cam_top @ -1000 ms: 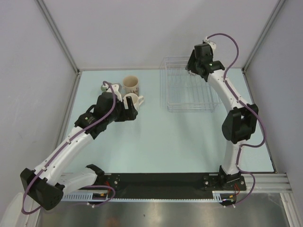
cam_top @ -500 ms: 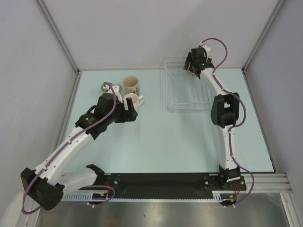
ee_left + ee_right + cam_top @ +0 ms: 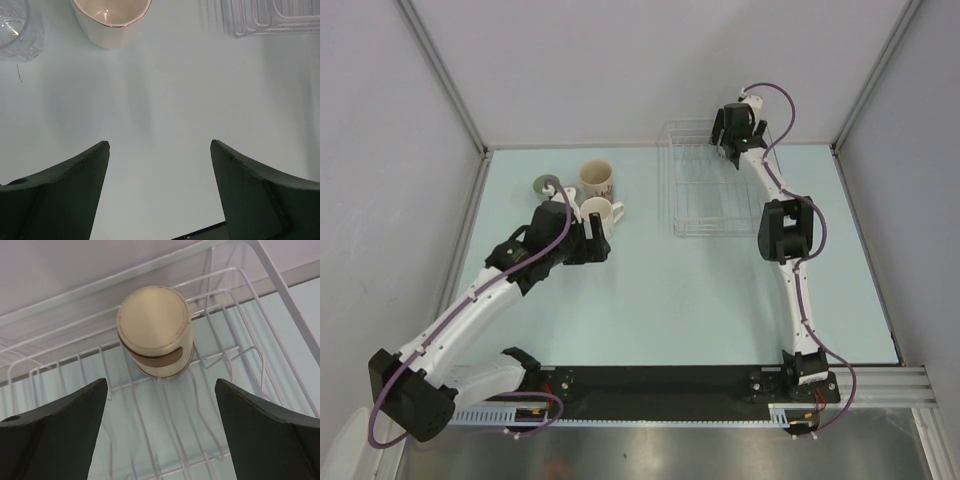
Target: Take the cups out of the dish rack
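Grey walls [image 3: 620,70] close in a pale blue-green table [image 3: 720,300]. The two arms fixed at its near edge split the work: the right arm [image 3: 790,240] stretches far back over the dish rack [image 3: 705,200], while the left arm [image 3: 470,300] lies across the left side, by the cups already taken out. The rack stands at the back right of the table, and in the overhead view its wire floor shows bare except where the right wrist covers the far end. Four cups stand grouped on the table well apart from the rack, probably to keep the middle free: a cream printed cup [image 3: 597,178], a white handled cup [image 3: 600,212] just in front of it, and a pale green cup [image 3: 545,186] and a clear cup to their left. One tan cup [image 3: 155,332] sits in the rack at its far end against the back wires, with a flat end toward the wrist camera. The right gripper [image 3: 160,382] is spread wide with this cup centred ahead of it, apparently lined up for a grasp. The left gripper [image 3: 159,145] is likewise wide apart and holds nothing, over bare table near the white handled cup.
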